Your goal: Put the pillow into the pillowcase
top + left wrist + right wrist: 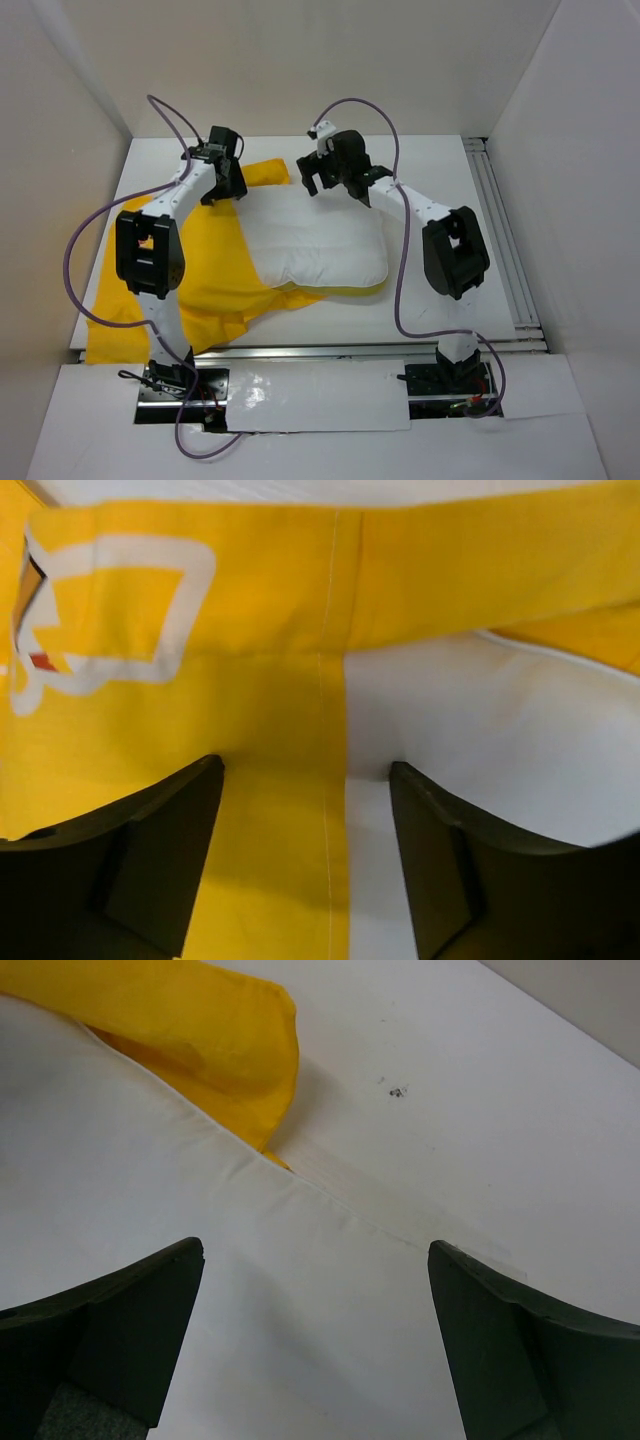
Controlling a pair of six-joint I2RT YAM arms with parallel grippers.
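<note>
The white pillow (320, 245) lies in the middle of the table, its left end partly inside the yellow pillowcase (210, 280), which spreads to the left and front. My left gripper (232, 190) is open at the pillowcase's far edge; in the left wrist view its jaws straddle the yellow hem (280, 830) and the white pillow (480, 730). My right gripper (318, 182) is open just above the pillow's far edge; in the right wrist view the pillow (150, 1160) fills the space between the jaws, with a yellow corner of the pillowcase (220, 1030) beyond.
White walls enclose the table on three sides. A metal rail (505, 240) runs along the right edge. The pillowcase's front corner (110, 345) hangs over the near edge of the table. A bare patch of table (480, 1090) lies beyond the pillow.
</note>
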